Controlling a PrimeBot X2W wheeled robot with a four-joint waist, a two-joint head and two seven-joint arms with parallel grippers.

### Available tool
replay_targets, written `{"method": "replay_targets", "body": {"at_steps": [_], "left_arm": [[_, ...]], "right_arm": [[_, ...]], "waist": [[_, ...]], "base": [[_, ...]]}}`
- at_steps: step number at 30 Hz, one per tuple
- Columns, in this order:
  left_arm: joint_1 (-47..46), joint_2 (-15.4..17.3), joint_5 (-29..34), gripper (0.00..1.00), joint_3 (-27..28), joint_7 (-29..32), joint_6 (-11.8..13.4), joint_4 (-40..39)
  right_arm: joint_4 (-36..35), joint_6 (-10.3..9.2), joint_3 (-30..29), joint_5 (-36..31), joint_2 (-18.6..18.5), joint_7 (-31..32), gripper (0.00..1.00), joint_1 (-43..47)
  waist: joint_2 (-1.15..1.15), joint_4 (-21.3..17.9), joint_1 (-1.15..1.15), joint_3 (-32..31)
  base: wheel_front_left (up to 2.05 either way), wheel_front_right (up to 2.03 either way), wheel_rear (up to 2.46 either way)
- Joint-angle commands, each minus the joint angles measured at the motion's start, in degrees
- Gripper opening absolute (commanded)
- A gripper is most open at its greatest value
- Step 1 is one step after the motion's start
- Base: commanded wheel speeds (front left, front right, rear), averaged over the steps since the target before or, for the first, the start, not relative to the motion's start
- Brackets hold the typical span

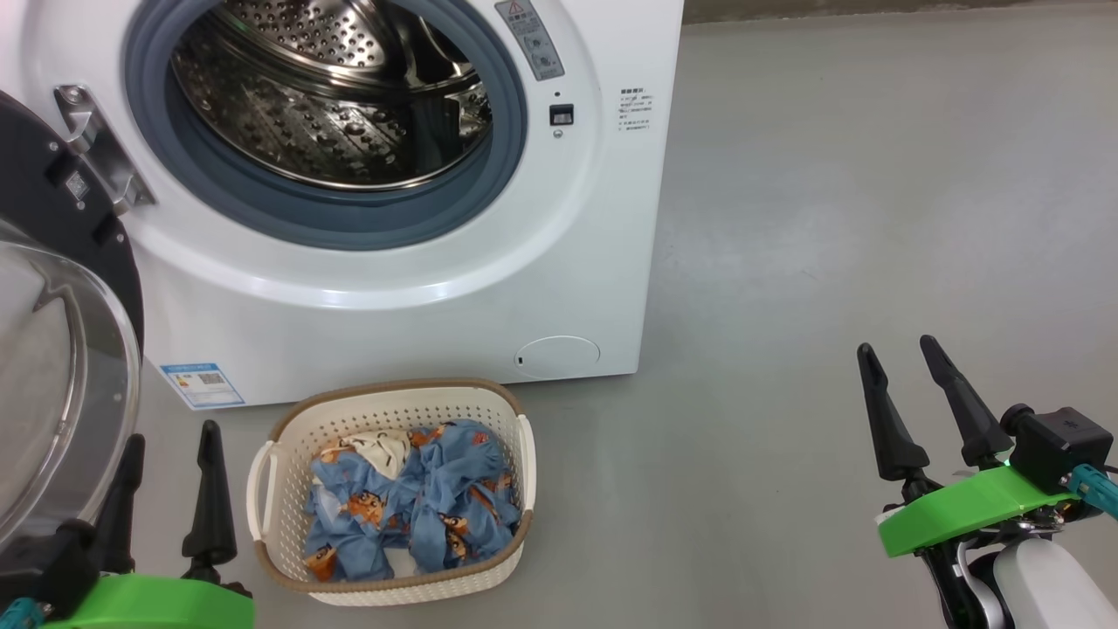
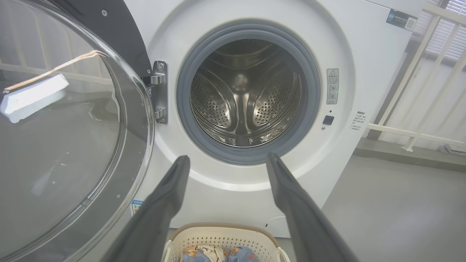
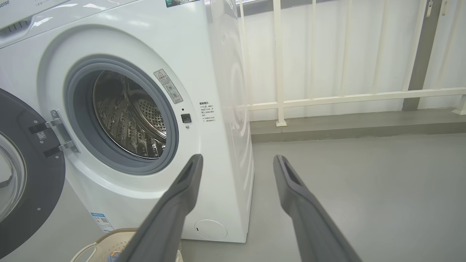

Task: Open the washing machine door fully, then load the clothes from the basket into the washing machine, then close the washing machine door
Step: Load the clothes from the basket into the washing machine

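Left claw (image 1: 172, 435) is the closest thing to us, bottom left, fingers spread with nothing between them. The washing machine door (image 1: 61, 349) bulges right beside it on the outer side. Right claw (image 1: 896, 346) is spread and empty too, well off to the right over bare floor (image 1: 830, 218).

The door hangs swung out to the left on its hinge (image 1: 96, 148), so we reckon opening is done and loading is the step in hand. The clothes (image 1: 428, 507) sit bunched in the basket (image 1: 393, 389), which is on the floor just in front of the washing machine (image 1: 419, 297), below the drum (image 1: 332, 96) mouth.

How we'd do it:
- Use the left claw, since it's just beside the basket.
- Come straight down into the thick middle of the pile, not near the rim, or we'll probably drag the light basket along.
- Pinch deep so we grab several layers at once.
- Lift until any trailing fabric clears the rim.
- Swing in away from the door side.
- Push well past the grey gasket (image 1: 288, 218) before letting go, so nothing drapes over the lip.
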Motion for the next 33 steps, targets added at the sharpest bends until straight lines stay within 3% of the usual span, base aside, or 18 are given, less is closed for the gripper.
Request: {"method": "replay_targets", "body": {"at_steps": [1,33], "left_arm": [[-1.4,1.6,0.8,1.00,2.0,-0.6,0.0,-0.8],[-1.9,1.7,2.5,1.00,1.4,-0.7,-0.4,-0.5]], "right_arm": [[-1.6,0.33,0.8,-0.8,-0.8,-0.7,1.00,-0.2],[-1.2,0.33,1.2,-0.7,-1.1,-0.7,1.00,-0.7]], "waist": [[0.00,0.1,0.00,0.0],[0.00,0.6,0.00,0.6]], "base": [[0.00,0.00,0.00],[0.00,0.00,0.00]]}}
